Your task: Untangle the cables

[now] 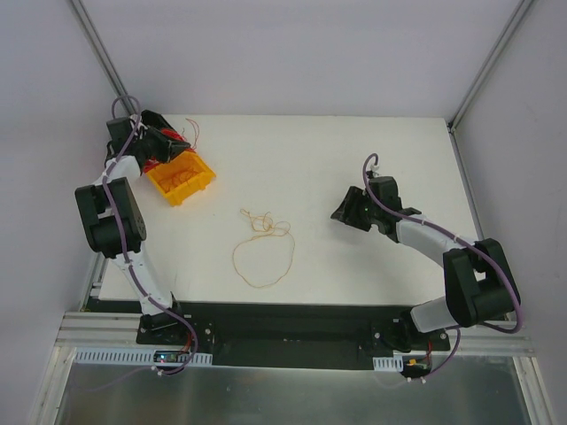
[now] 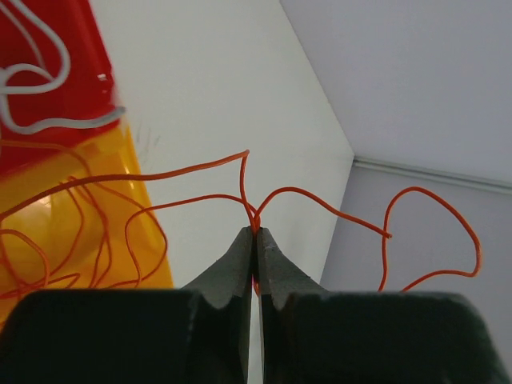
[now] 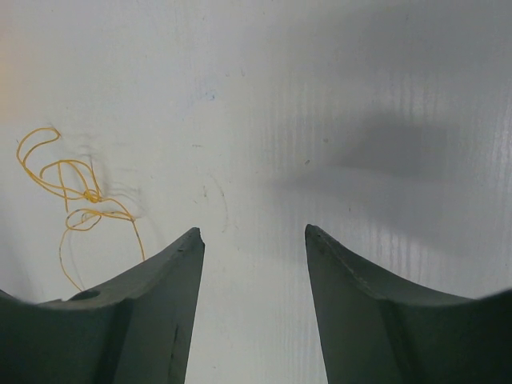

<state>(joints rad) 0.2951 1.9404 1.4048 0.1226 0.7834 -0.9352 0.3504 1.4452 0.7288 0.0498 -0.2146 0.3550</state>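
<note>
My left gripper (image 2: 256, 234) is shut on a thin orange cable (image 2: 298, 190), pinched at the fingertips, with strands trailing left over a yellow bin (image 2: 120, 168) and looping right. In the top view this gripper (image 1: 182, 142) is at the table's far left corner, above the yellow bin (image 1: 182, 180), which holds more orange wire. A white cable (image 2: 36, 80) lies in a red bin (image 2: 72, 56). A yellow cable (image 1: 262, 224) lies as a small tangle and a big loop at mid-table. My right gripper (image 1: 341, 212) is open and empty, right of it; its wrist view shows the tangle (image 3: 76, 192) left of the gripper (image 3: 254, 234).
The red bin (image 1: 152, 166) sits beside the yellow one, partly hidden under my left arm. Grey walls enclose the white table (image 1: 354, 159) at the back and on both sides. The black base rail runs along the near edge.
</note>
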